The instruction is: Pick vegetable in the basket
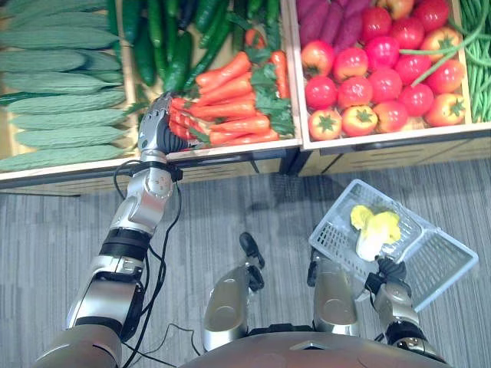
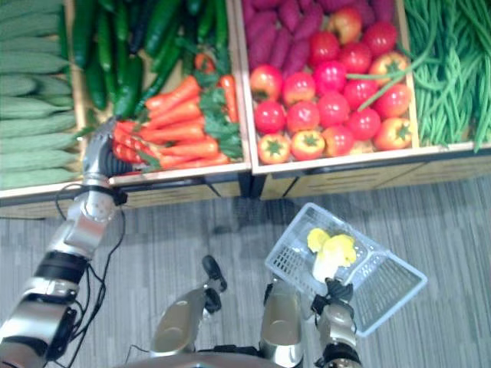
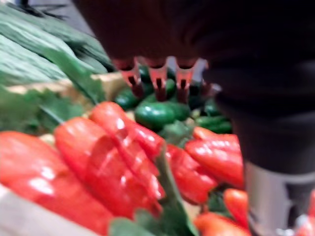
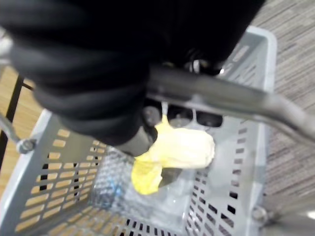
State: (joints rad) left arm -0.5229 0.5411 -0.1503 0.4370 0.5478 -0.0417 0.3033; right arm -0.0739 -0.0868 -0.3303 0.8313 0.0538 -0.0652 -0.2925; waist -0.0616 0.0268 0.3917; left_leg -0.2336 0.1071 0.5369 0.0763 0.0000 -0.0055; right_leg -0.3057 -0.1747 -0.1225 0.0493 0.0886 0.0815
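Two hands, two jobs. Left hand (image 1: pixel 157 126) is up at the near edge of the carrot crate (image 1: pixel 230 148), silver back toward us, sitting right over the closest carrots (image 1: pixel 238 123). From its own wrist, the fingers (image 3: pixel 158 81) reach out in a row, loosely straight, above the orange pile, and they hold nothing. Carrots lie directly under the palm and fingers, green tops tangled among them. Past the fingertips come dark green cucumbers (image 1: pixel 165 46). On the outer side of that hand there's a separate bin of pale, ridged green cucumbers (image 1: pixel 61 100). On the inner side of the hand, over the crate wall, are red tomatoes (image 1: pixel 383 84), with purple sweet potatoes (image 1: pixel 330 23) behind them and green beans (image 1: pixel 479 61) farther out again.

Right hand (image 1: pixel 390 274) is low, well apart from the crates, curled round the grey handle (image 4: pixel 221 98) of a grey plastic basket (image 1: pixel 445 264). That basket hangs tilted just beyond the hand, over the grey carpet (image 1: pixel 230 207). Inside it is one yellow leafy vegetable (image 1: pixel 376 226), lying on the bottom just under the handle and close to the hand's fingers.
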